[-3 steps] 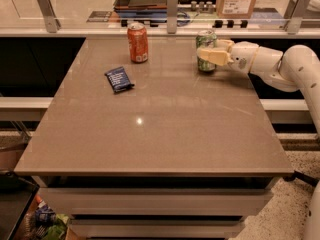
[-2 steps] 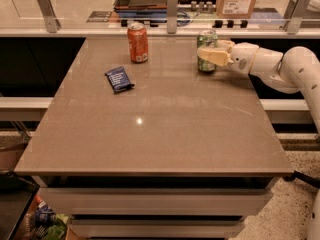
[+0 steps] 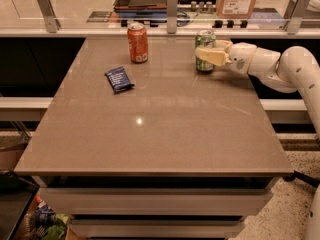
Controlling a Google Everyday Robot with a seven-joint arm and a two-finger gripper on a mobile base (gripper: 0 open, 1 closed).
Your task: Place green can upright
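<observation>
The green can [image 3: 205, 40] stands upright on the brown table [image 3: 165, 129], near its far right edge. My gripper [image 3: 202, 54] reaches in from the right at the end of the white arm [image 3: 280, 66]. Its cream fingers [image 3: 210, 57] are opening around the can's middle, one across the front and the other mostly hidden behind. The can's base rests on the table top.
An orange-red can [image 3: 137, 42] stands upright at the far middle of the table. A dark blue packet [image 3: 119, 79] lies flat to its front left. A glass rail with metal posts [image 3: 172, 6] runs along the far edge.
</observation>
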